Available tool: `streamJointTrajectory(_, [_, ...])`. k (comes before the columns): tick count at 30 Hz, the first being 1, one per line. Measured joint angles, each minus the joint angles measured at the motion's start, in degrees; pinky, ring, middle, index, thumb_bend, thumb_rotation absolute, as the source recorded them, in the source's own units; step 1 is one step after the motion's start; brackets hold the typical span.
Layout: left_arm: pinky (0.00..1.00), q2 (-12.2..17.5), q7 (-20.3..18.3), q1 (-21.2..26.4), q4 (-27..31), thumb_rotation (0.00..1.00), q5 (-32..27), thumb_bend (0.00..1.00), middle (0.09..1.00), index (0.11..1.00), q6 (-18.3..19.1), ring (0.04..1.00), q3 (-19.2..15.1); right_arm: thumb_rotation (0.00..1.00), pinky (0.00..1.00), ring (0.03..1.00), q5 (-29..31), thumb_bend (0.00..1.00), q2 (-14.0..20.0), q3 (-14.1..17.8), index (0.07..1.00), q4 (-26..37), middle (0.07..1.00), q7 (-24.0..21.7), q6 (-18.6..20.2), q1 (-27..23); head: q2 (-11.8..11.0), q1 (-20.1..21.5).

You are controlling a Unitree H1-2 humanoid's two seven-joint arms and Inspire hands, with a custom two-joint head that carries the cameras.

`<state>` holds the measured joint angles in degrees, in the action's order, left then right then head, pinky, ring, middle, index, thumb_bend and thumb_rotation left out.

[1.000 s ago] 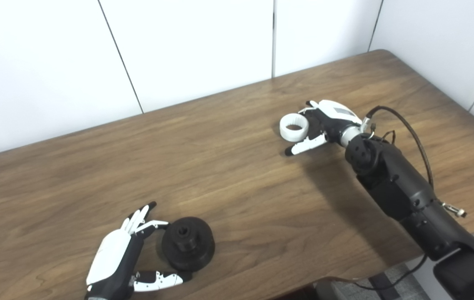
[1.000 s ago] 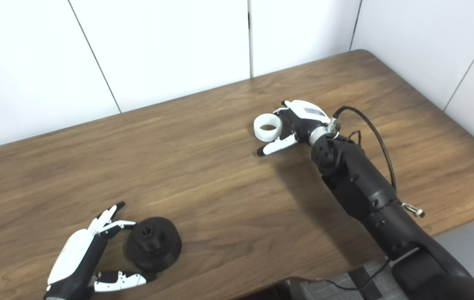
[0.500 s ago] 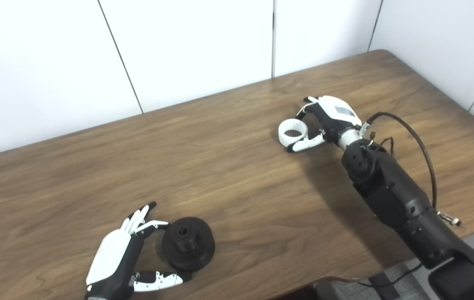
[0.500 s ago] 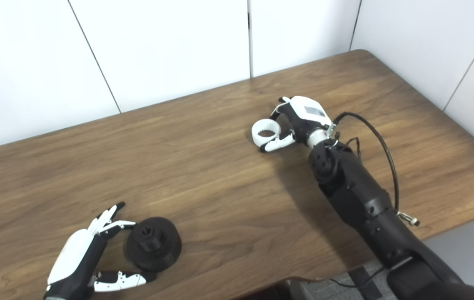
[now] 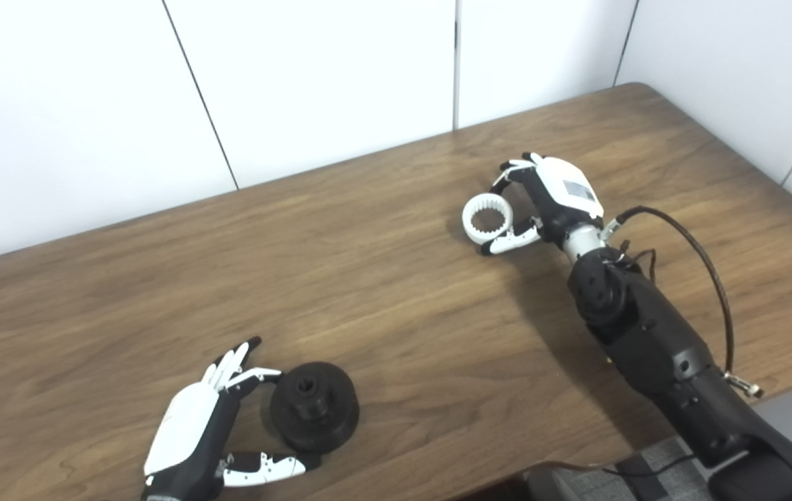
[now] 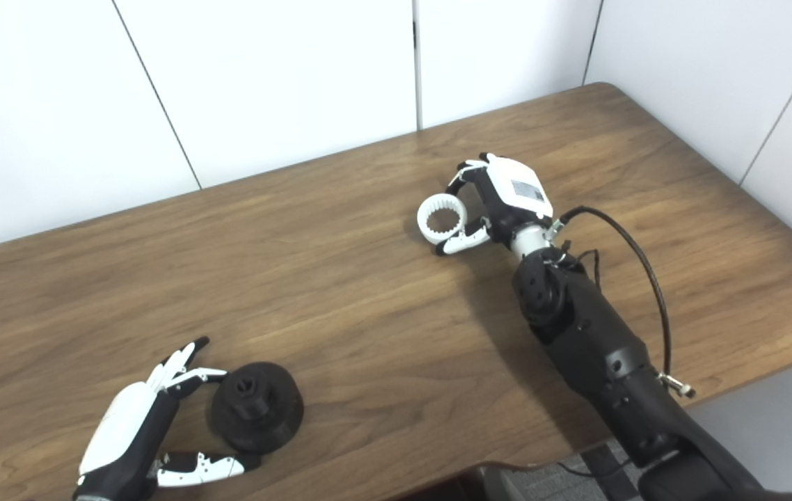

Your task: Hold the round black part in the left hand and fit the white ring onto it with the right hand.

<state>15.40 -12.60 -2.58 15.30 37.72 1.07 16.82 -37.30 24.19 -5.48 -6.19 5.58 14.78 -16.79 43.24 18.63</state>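
Left eye view: right hand grips white ring; left hand open beside black part on bench.

Wooden table; white wall panels

The right hand has closed on the ring: a second ago its thumb lay stretched out on the table, clear of the ring, and now the thumb presses the ring's near side while the fingers curl over its far side. The ring has tipped up from lying flat, so its toothed inner face shows, and it has shifted slightly left. The wrist has rolled, turning the back of the hand more upward, and the forearm has swung a little left.
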Motion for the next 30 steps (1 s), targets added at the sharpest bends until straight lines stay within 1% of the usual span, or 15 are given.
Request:
streamJointTrajectory(4, [1.0, -0.1, 0.0, 0.0, 0.0, 0.33, 0.0, 0.95, 1.0, 0.667, 0.0, 1.0, 0.0, 0.14, 1.0, 0.966, 0.4, 0.52, -0.4, 0.3, 0.483, 0.1, 0.846, 1.2, -0.4, 0.5, 0.1, -0.2])
streamJointTrajectory(7, [1.0, -0.2, 0.0, 0.0, 0.0, 0.33, 0.0, 0.95, 1.0, 0.667, 0.0, 1.0, -0.1, 0.14, 1.0, 0.962, 1.2, 0.52, -1.4, 1.3, 0.483, 1.4, 0.843, 1.6, -0.4, 1.6, 0.2, -0.4])
streamJointTrajectory(9, [1.0, -0.3, 0.0, 0.0, 0.0, 0.33, 0.0, 0.95, 1.0, 0.668, 0.0, 1.0, -0.1, 0.14, 0.95, 0.959, 1.6, 0.52, -2.1, 1.3, 0.483, 3.0, 0.845, 1.6, -0.4, 2.5, 0.2, -0.4])
streamJointTrajectory(11, [1.0, -0.3, 0.0, 0.0, 0.0, 0.34, 0.0, 0.95, 1.0, 0.668, 0.0, 1.0, -0.1, 0.14, 0.9, 0.955, 1.9, 0.52, -2.8, 1.5, 0.482, 5.1, 0.848, 1.6, -0.4, 3.1, 0.2, -0.6])
streamJointTrajectory(13, [1.0, -0.4, 0.0, 0.0, 0.0, 0.33, 0.0, 0.95, 1.0, 0.666, 0.0, 1.0, -0.1, 0.14, 0.92, 0.955, 2.2, 0.52, -3.7, 1.6, 0.482, 7.9, 0.849, 1.6, -0.5, 3.5, 0.4, -0.9])
streamJointTrajectory(16, [1.0, -0.6, 0.0, 0.0, 0.0, 0.33, 0.1, 0.95, 1.0, 0.667, 0.0, 1.0, -0.1, 0.14, 0.98, 0.955, 2.4, 0.52, -4.3, 1.8, 0.482, 11.1, 0.845, 1.6, -0.9, 3.7, 0.4, -1.4])
streamJointTrajectory(18, [1.0, -0.8, 0.0, 0.0, 0.0, 0.33, 0.2, 0.95, 1.0, 0.666, 0.1, 1.0, -0.1, 0.14, 0.98, 0.954, 2.9, 0.52, -5.5, 2.4, 0.481, 14.3, 0.842, 1.6, -1.0, 4.2, 0.5, -1.5])
streamJointTrajectory(20, [1.0, -1.0, 0.0, 0.0, 0.0, 0.33, 0.2, 0.95, 1.0, 0.665, 0.2, 1.0, -0.1, 0.14, 0.98, 0.955, 3.2, 0.52, -6.6, 2.4, 0.481, 17.1, 0.841, 1.6, -1.3, 5.0, 0.6, -1.7])
streamJointTrajectory(23, [1.0, -1.1, 0.0, 0.0, 0.0, 0.32, 0.5, 0.95, 1.0, 0.663, 0.2, 1.0, -0.1, 0.14, 0.97, 0.961, 3.3, 0.52, -8.0, 2.2, 0.481, 19.8, 0.847, 1.4, -1.6, 6.1, 0.8, -2.5])
streamJointTrajectory(25, [1.0, -1.3, 0.0, 0.0, 0.0, 0.33, 0.6, 0.95, 1.0, 0.663, 0.2, 1.0, -0.1, 0.14, 0.97, 0.964, 3.3, 0.52, -8.4, 2.0, 0.481, 21.7, 0.851, 0.9, -1.6, 6.9, 0.9, -3.1])
streamJointTrajectory(28, [1.0, -1.5, 0.0, 0.0, 0.0, 0.34, 0.7, 0.95, 1.0, 0.663, 0.3, 1.0, -0.1, 0.14, 0.97, 0.961, 3.3, 0.52, -8.9, 1.5, 0.481, 24.8, 0.849, -0.5, -1.6, 8.0, 1.3, -5.2])
streamJointTrajectory(30, [1.0, -2.0, 0.0, 0.0, 0.0, 0.34, 0.9, 0.95, 1.0, 0.665, 0.4, 1.0, 0.1, 0.14, 0.94, 0.952, 3.1, 0.52, -9.2, 0.8, 0.481, 27.0, 0.848, -1.6, -1.6, 8.7, 1.7, -7.0])
